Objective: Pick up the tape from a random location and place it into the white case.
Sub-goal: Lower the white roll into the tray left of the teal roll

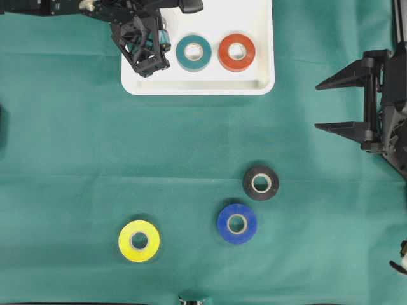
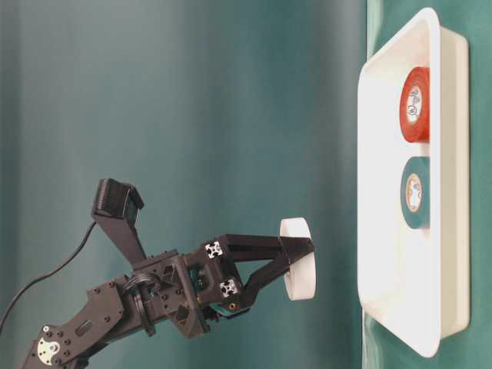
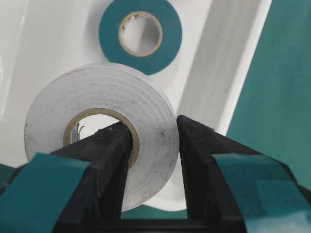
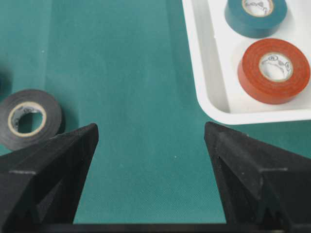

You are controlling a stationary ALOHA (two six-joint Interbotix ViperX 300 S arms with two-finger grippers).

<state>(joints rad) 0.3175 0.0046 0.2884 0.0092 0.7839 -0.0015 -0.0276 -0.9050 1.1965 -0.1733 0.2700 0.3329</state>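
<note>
left pincer (image 3: pixel 154 145) clenched on white tape roll (image 3: pixel 104 121), tan core; held over white case (image 2: pixel 384 192); right pincer (image 4: pixel 150 145) released

Green cloth-covered worktop (image 1: pixel 76 140) carries: large shallow white plastic case (image 1: pixel 264 70); black (image 1: pixel 261 183), blue (image 1: pixel 236 223), yellow (image 1: pixel 139 241) tape rolls, all lower in the overhead view than the end effectors.

Overhead view straight down on the green cloth (image 1: pixel 76 146), table-level view sideways and low — both share the white case (image 1: pixel 261 63), left wrist view close above it, right wrist view near its corner
</note>
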